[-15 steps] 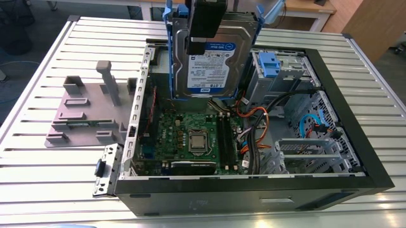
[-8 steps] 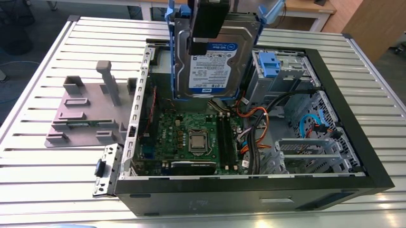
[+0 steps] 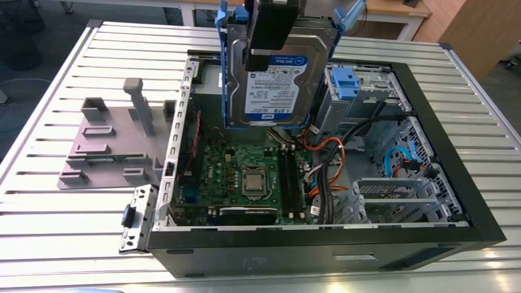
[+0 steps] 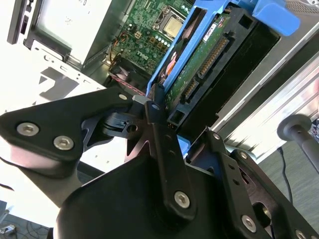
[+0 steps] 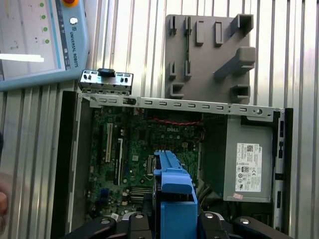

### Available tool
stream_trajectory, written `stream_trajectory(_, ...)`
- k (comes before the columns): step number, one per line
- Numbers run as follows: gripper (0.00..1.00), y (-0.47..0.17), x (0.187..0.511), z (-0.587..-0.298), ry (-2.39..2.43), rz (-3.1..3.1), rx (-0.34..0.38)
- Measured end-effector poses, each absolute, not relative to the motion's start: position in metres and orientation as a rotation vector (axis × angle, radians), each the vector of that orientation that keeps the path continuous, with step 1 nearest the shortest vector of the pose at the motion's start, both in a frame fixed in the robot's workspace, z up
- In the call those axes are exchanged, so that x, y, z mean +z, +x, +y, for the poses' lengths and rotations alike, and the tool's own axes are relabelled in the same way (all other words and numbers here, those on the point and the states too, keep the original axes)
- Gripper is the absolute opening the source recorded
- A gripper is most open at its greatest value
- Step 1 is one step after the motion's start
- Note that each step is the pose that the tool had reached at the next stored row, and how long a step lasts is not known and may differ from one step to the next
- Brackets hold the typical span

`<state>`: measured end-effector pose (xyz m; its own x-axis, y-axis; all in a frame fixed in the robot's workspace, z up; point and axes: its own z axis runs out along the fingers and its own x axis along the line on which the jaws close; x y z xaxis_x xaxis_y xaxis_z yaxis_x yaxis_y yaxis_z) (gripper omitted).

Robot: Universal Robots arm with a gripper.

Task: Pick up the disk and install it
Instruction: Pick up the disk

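Observation:
The disk [image 3: 273, 79], a silver hard drive with a white and blue label in a blue plastic bracket, hangs upright above the open computer case [image 3: 456, 183]. My gripper [image 3: 267, 33] is shut on its upper end, one black finger lying across the label. In the second wrist view the gripper [image 4: 174, 124] clamps the blue bracket, and the disk's green circuit board [image 4: 199, 62] with its connectors faces the camera. The first wrist view looks down past the bracket's blue edge [image 5: 172, 194] onto the motherboard [image 5: 139, 154].
A drive bay with a bare blue clip [image 3: 346, 82] sits at the case's far right. Orange and black cables [image 3: 330, 177] cross the case. A grey box with a white sticker [image 5: 249, 159] fills one corner. A grey fixture plate [image 3: 114, 140] lies on the slatted table [image 3: 49, 213]. A teach pendant [image 5: 40, 40] rests nearby.

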<state>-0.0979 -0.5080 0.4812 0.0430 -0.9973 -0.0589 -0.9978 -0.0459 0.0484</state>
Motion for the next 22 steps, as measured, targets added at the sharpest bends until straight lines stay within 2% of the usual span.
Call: stream_trajectory(22, 0.37, -0.0916, 0.4808, -0.5089, -2.265, 2.166, 0.119)
